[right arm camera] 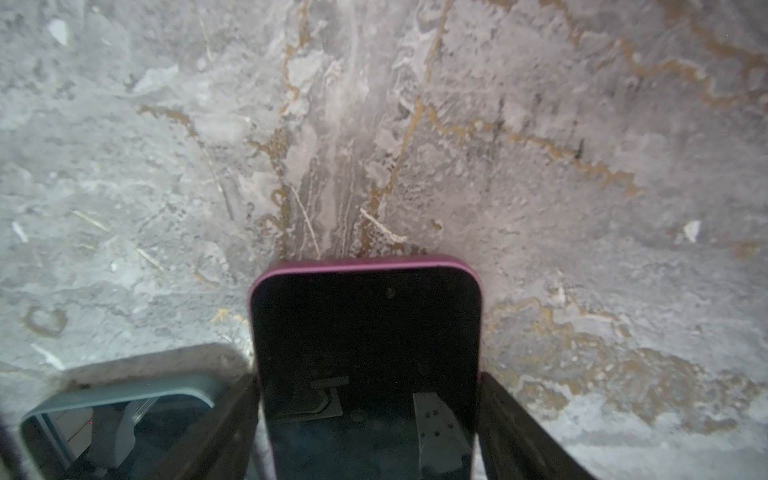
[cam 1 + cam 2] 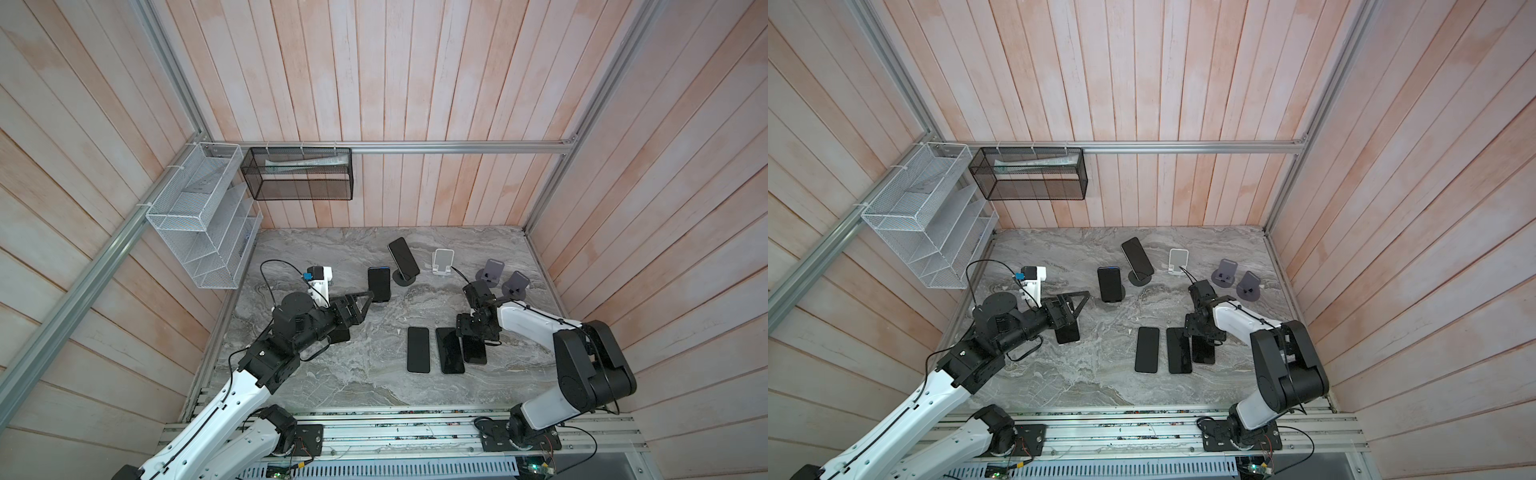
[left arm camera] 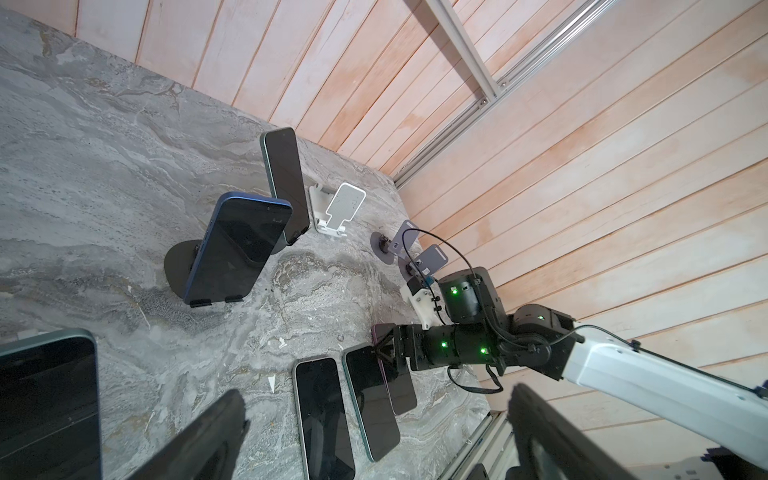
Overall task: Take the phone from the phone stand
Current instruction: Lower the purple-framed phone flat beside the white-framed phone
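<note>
We find the pink-rimmed phone (image 1: 365,332) off any stand. It lies screen-up on the marble table (image 1: 582,166) between the fingers of the right gripper (image 1: 366,376), and its far end pokes out ahead of the fingertips. The fingers flank both long edges closely, and we cannot tell whether they pinch it or stand just clear of it.

We judge the step in hand to be the set-down. To do it well, we part the fingers evenly and then rise straight off the table, so that neither finger drags the phone askew.

On one side a teal-rimmed phone (image 1: 116,415) lies just beside the finger, with another dark phone (image 2: 417,349) beyond it. The opposite side and the stretch ahead of the fingertips are bare marble, so any drift should go that way. Behind the wrist stand a white stand (image 2: 442,262) and two grey stands (image 2: 493,270), all empty. Rising first looks safer than swinging back.

The left gripper (image 2: 368,305) is spread wide and holds nothing. Just ahead of its fingertips a blue phone (image 2: 379,284) leans on a black stand (image 3: 178,266), and farther ahead a second phone (image 2: 404,257) leans on its own stand. Under this gripper a flat phone (image 2: 1068,332) lies on the table, so we keep height there.
</note>
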You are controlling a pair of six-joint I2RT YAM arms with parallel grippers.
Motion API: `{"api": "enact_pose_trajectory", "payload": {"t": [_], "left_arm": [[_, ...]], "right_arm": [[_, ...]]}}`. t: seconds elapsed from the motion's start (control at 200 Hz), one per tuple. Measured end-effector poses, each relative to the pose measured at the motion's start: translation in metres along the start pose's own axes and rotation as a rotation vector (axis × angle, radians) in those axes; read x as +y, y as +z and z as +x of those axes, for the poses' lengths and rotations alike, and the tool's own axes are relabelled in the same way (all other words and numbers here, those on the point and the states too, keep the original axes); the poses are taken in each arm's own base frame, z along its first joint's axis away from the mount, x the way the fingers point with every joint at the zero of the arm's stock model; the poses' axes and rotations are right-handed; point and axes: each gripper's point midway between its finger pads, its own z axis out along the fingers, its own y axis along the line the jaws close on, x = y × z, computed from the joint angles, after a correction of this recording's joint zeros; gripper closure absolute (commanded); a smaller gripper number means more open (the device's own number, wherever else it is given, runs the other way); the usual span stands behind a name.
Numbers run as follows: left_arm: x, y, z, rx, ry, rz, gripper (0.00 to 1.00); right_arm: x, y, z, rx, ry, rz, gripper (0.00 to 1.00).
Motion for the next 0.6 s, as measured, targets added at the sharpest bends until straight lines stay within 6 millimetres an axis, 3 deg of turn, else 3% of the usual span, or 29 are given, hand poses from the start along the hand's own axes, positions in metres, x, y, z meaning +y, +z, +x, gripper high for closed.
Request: {"api": "enact_pose_trajectory", "payload": {"t": [0.225,0.375,0.435,0.545,0.6], "left_arm": [[-0.002,-0.006,-0.003,-0.017,0.0,0.001,0.0],[0.003,-0.006,-0.001,-0.01,-0.003,-0.019,0.0],[0.004,-0.005,0.001,-0.004,-0.005,-0.025,0.0],[0.008,0.0,0.004,0.012,-0.01,-0.039,0.0],[0.01,0.001,0.005,0.019,-0.015,-0.045,0.0]], "right_arm": [[-0.005,-0.015,0.005,0.026,-0.015,0.018,0.15],[0.004,-0.042,-0.039,-0.092,0.001,-0.017,0.19],[0.004,-0.05,-0.06,-0.146,0.025,-0.034,0.31],[-0.002,-0.048,-0.087,-0.188,0.053,-0.051,0.72],[-0.004,-0.04,-0.096,-0.19,0.07,-0.049,0.83]]}}
